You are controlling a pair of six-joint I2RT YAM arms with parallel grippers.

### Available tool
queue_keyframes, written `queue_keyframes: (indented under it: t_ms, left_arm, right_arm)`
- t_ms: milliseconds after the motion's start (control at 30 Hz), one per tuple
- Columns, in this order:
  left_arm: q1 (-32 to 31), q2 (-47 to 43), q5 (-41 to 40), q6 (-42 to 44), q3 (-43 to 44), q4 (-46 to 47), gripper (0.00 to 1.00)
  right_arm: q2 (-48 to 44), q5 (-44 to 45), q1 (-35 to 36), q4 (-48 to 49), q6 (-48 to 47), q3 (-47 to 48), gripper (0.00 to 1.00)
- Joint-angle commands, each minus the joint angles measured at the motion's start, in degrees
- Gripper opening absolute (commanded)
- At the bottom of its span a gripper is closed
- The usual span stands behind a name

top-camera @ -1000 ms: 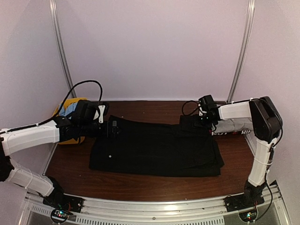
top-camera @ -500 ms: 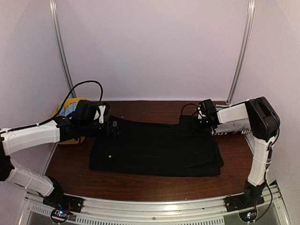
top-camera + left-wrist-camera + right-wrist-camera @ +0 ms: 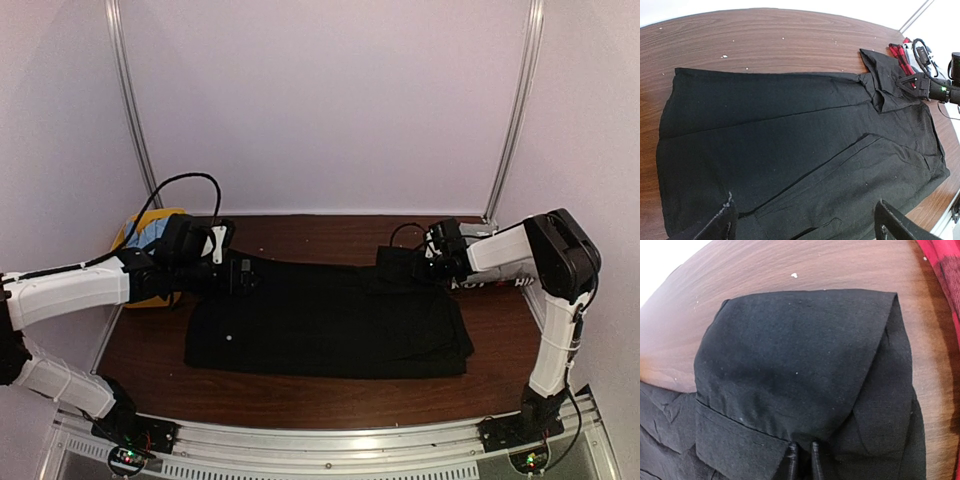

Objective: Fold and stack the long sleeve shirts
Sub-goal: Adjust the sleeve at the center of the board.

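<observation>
Sleeve pinched at one end, jaws waiting wide at the other

My right gripper (image 3: 801, 460) has its fingers drawn almost together on the sleeve (image 3: 790, 365) of the black shirt (image 3: 330, 320), at the bottom edge of the right wrist view. I judge that grip is there so I can pull or lift this end for a fold. My left gripper (image 3: 804, 216) hangs wide open and holds nothing over the opposite end, probably so the cloth can lie flat on the table (image 3: 300, 395) until I take it. The shirt is spread across the middle of the top view. I count one black shirt, one yellow basket (image 3: 150, 218) at the left, one red cloth (image 3: 945, 270) at the right (a grey shirt shows there too).
</observation>
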Motion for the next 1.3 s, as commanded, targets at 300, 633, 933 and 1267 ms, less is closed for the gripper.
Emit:
queue_keyframes:
  t_ms: [300, 633, 933, 1267]
  left_arm:
    - [0.3, 1.64, 0.21, 0.71, -0.48, 2.77, 0.96]
    - [0.3, 2.68, 0.12, 1.65, 0.13, 2.74, 0.96]
    - [0.3, 3.52, 0.03, 1.76, -0.35, 2.81, 0.96]
    - [0.3, 4.25, 0.21, 1.68, -0.97, 3.39, 0.96]
  right_arm:
    - [-8.46, 3.03, 0.06, -2.26, -1.75, -0.3, 0.0]
    - [-11.71, 2.82, 0.04, -6.46, -3.43, -0.05, 0.0]
    - [-11.79, -1.2, 0.06, -6.1, -4.27, -3.04, 0.0]
    - [-24.02, -9.11, 0.47, -2.83, -1.47, -15.23, 0.0]
